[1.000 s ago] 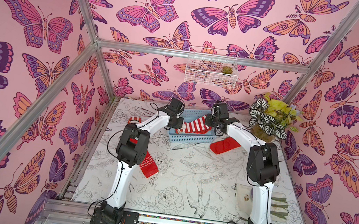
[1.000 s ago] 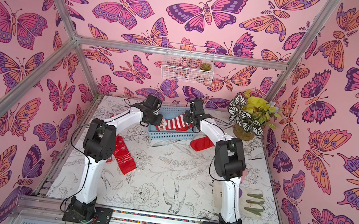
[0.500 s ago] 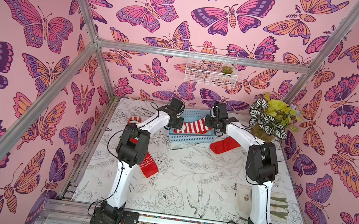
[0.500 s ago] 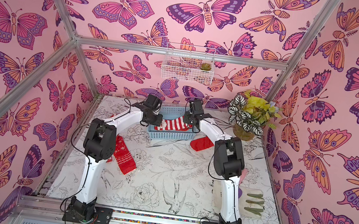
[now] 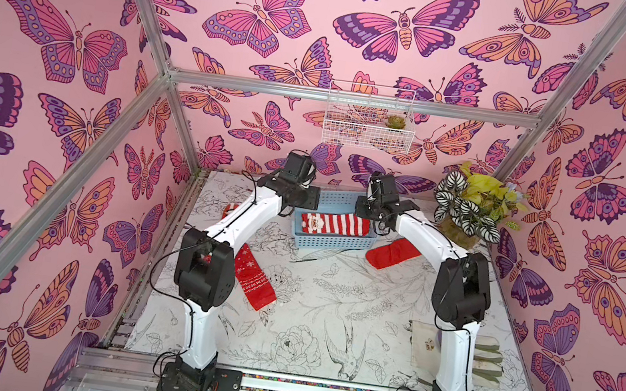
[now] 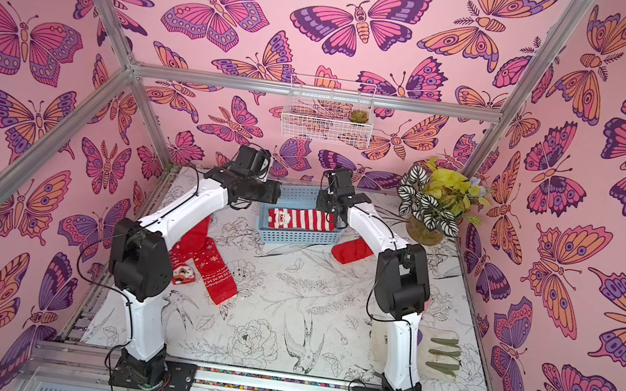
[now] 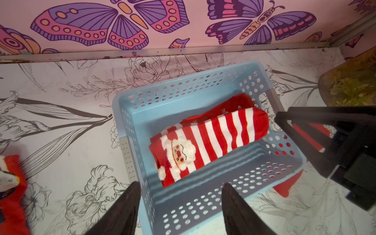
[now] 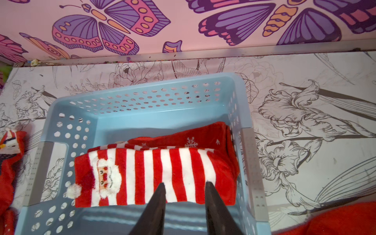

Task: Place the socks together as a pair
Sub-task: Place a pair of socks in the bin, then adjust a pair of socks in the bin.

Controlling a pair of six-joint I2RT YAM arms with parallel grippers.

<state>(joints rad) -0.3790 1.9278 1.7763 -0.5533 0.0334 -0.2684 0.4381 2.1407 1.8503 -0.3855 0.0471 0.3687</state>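
Hovering over the left end of the blue basket [image 7: 240, 81], the left gripper [image 7: 180, 184] has its jaws spread wide with nothing between them. The right gripper [image 8: 185, 183] hangs over the basket's right end, its jaws parted more narrowly and also holding nothing; in the right wrist view its tips sit just above the toe half of the striped sock [image 8: 154, 177].

This red-and-white striped sock, with a Santa face on its cuff, lies flat inside the basket, cuff toward the left arm's side. It rests on top of a red snowflake sock [image 8: 183, 140], whose edge shows beyond it toward the back wall. In both top views the basket stands at the back middle of the table [image 5: 327, 312], between the two wrists.

A plain red sock [image 5: 393, 252] lies on the table just beside the basket, on the right arm's side. Another red snowflake sock [image 5: 254, 280] lies near the left arm's elbow, well apart from the basket, and in a top view a sock with a face cuff [image 6: 184, 274] lies touching it. A potted plant [image 5: 468, 211] stands in the back right corner.
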